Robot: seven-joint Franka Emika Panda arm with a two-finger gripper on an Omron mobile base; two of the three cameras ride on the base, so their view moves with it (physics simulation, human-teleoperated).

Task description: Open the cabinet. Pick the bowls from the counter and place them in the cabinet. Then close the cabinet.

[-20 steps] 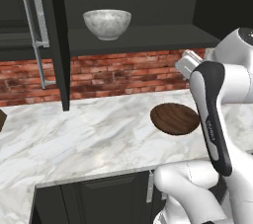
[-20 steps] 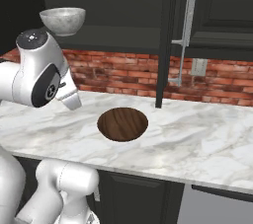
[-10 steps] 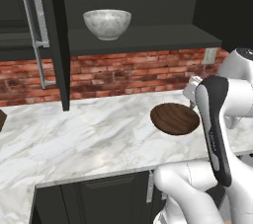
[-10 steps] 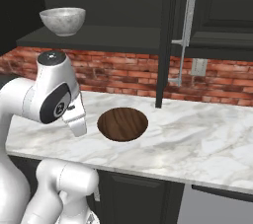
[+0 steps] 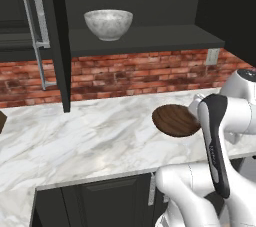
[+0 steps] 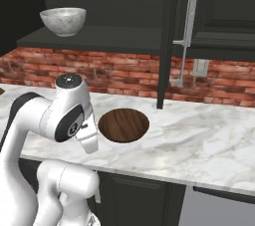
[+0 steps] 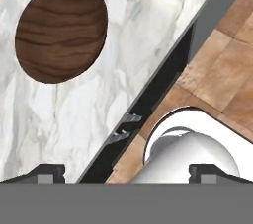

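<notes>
Cabinet (image 5: 55,41) is open in the left base view, marble bowl (image 5: 108,24) on its shelf and wood bowl (image 5: 175,120) on the counter (image 5: 90,141). Right base view shows the same. Hand view: gripper (image 7: 128,173) spread wide, holding nothing, wood bowl upper left.

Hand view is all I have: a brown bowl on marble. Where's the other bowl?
Observer: The marble bowl sits on the cabinet's inner shelf.
Operator: Is the cabinet open?
Observer: Yes, its door stands swung out, edge-on, with the bar handle facing right in the right base view.
Operator: What's behind the counter?
Observer: A red brick wall strip runs under the shelf, above the counter.
</notes>
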